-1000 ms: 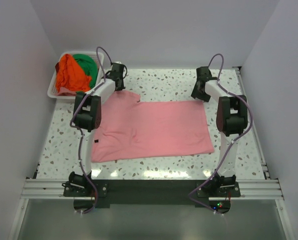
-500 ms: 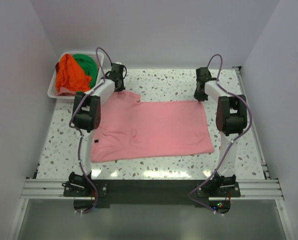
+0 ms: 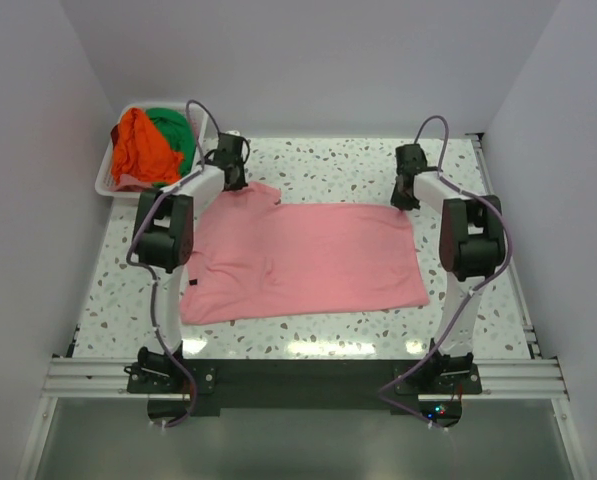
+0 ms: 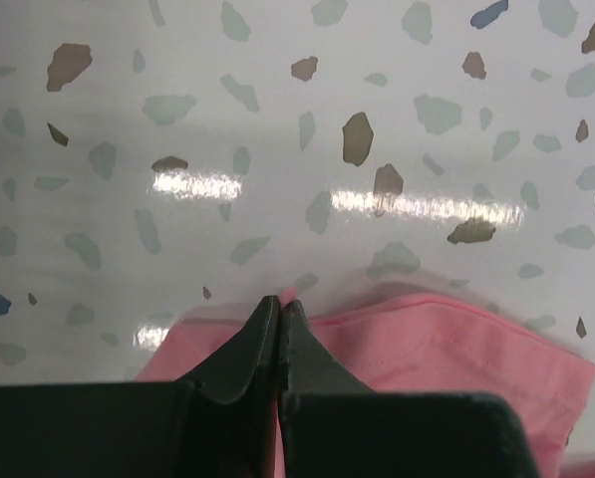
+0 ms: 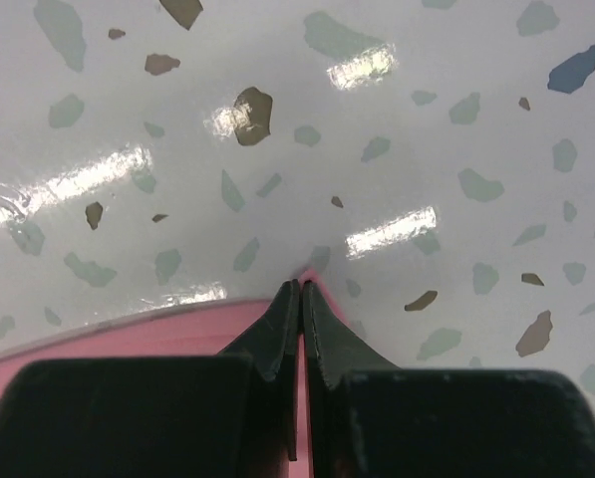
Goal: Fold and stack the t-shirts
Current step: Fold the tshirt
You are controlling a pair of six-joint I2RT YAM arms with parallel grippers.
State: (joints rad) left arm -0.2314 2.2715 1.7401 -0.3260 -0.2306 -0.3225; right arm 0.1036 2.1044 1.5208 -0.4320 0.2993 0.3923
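The pink t-shirt [image 3: 308, 260] lies spread flat on the speckled table [image 3: 328, 160]. My left gripper [image 3: 235, 182] is shut on its far left corner, and the left wrist view shows pink cloth [image 4: 446, 349] pinched between the closed tips of that gripper [image 4: 279, 305]. My right gripper [image 3: 406, 202] is shut on the far right corner. In the right wrist view a sliver of pink shirt [image 5: 128, 334] pokes out past the tips of the right gripper [image 5: 302, 289]. The orange t-shirt [image 3: 136, 145] and the green t-shirt [image 3: 174, 130] sit bunched in the basket.
The white slotted basket [image 3: 105, 182] stands at the far left corner of the table. Grey walls close in on the left, back and right. A metal rail [image 3: 298, 375] carrying both arm bases runs along the near edge.
My right gripper has closed onto the pink shirt's far right corner. Both arms have shifted slightly toward the near edge; the left gripper keeps its grip on the far left corner.
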